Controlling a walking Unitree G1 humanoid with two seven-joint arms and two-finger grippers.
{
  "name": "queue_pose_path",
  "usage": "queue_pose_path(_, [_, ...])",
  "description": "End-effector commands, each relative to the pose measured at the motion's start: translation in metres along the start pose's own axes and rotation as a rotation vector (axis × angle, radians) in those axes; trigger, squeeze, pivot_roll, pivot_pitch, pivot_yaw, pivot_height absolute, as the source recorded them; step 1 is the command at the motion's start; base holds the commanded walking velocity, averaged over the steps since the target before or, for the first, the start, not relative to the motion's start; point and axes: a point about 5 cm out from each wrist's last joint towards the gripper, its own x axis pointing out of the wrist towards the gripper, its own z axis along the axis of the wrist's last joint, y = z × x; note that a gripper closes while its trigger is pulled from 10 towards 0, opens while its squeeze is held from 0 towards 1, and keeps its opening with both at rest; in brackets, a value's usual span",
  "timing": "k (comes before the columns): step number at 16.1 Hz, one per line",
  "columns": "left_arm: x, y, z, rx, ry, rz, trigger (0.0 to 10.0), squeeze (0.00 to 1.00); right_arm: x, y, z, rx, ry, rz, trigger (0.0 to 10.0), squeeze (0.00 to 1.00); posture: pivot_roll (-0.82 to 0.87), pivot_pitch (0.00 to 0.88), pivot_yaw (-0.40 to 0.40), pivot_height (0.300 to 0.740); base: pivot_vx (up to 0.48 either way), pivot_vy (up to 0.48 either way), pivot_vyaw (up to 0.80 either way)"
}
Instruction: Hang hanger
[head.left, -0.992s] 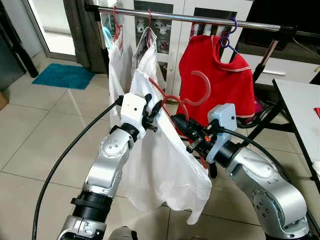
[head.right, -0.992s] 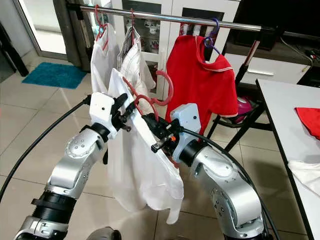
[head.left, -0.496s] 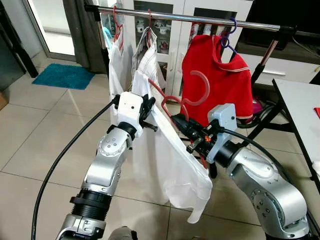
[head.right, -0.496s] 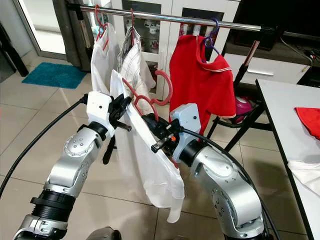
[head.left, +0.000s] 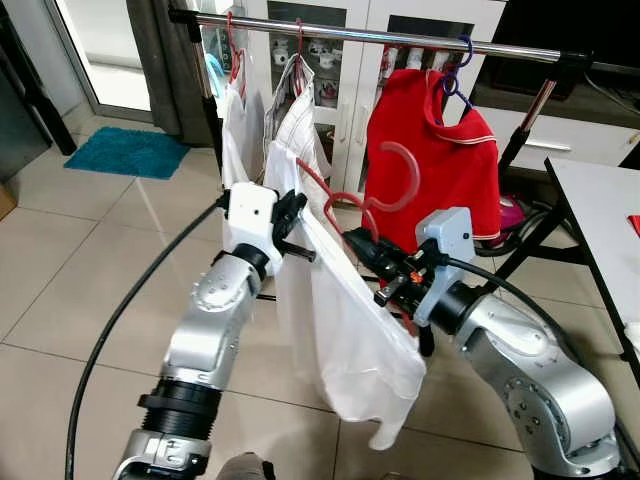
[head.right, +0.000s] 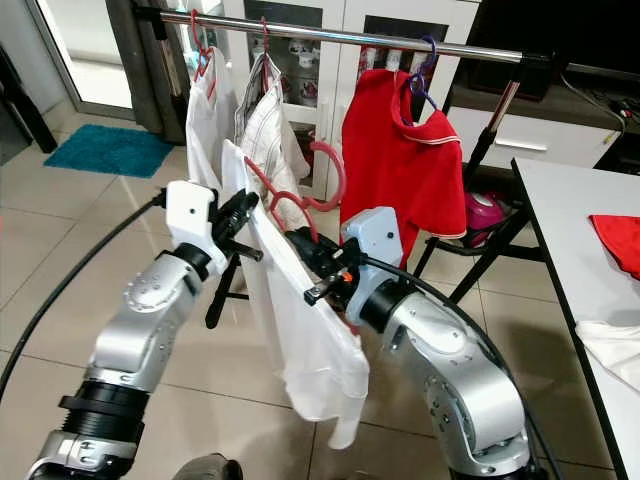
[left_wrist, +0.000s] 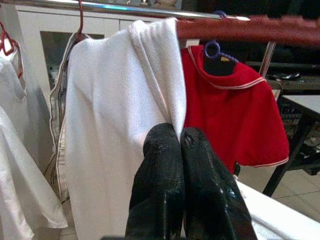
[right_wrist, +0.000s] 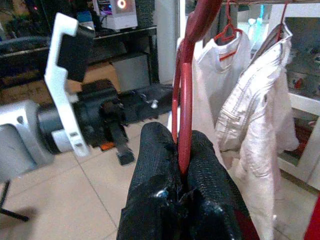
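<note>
Left eye view: red hanger (head.left: 372, 195) carrying a white shirt (head.left: 345, 320) sits below the rail (head.left: 400, 38), unhung. Right gripper (right_wrist: 181, 150) clamps its wire; left gripper (left_wrist: 179, 137) pinches the shirt's shoulder. Lifting and hooking remain.

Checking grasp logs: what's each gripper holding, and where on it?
Right gripper is shut on the red hanger, at its wire body below the hook. Left gripper is shut on the white shirt, pinching a fold near its upper edge.
</note>
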Motion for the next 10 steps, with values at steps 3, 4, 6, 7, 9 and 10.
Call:
queue_pose_path(3, [-0.011, 0.014, 0.02, 0.018, -0.057, 0.038, 0.0, 0.0, -0.006, -0.016, -0.01, -0.058, 0.086, -0.091, 0.0, 0.0, -0.04, 0.004, -0.022, 0.74, 0.0, 0.0, 0.0])
queue_pose_path(4, [-0.013, 0.018, 0.025, 0.015, -0.071, 0.054, 0.0, 0.0, -0.008, -0.018, -0.013, -0.058, 0.11, -0.101, 0.0, 0.0, -0.04, 0.004, -0.022, 0.74, 0.0, 0.0, 0.0])
queue_pose_path(6, [-0.017, 0.025, 0.036, 0.023, -0.101, 0.076, 0.0, 0.0, -0.013, -0.022, -0.018, -0.088, 0.155, -0.099, 0.0, 0.0, -0.04, 0.004, -0.022, 0.74, 0.0, 0.0, 0.0])
queue_pose_path(7, [-0.018, 0.035, 0.042, 0.052, -0.097, 0.112, 0.0, 0.0, -0.017, -0.023, -0.021, -0.096, 0.177, -0.082, 0.0, 0.0, -0.04, 0.0, -0.022, 0.74, 0.0, 0.0, 0.0])
queue_pose_path(9, [-0.016, 0.047, 0.048, 0.08, -0.09, 0.15, 0.0, 0.0, -0.022, -0.021, -0.022, -0.111, 0.201, -0.029, 0.0, 0.0, -0.04, 0.0, -0.022, 0.74, 0.0, 0.0, 0.0])
queue_pose_path(10, [-0.015, 0.051, 0.05, 0.101, -0.07, 0.132, 0.0, 0.0, -0.026, -0.021, -0.024, -0.121, 0.225, 0.001, 0.0, 0.0, -0.04, 0.0, -0.017, 0.74, 0.0, 0.0, 0.0])
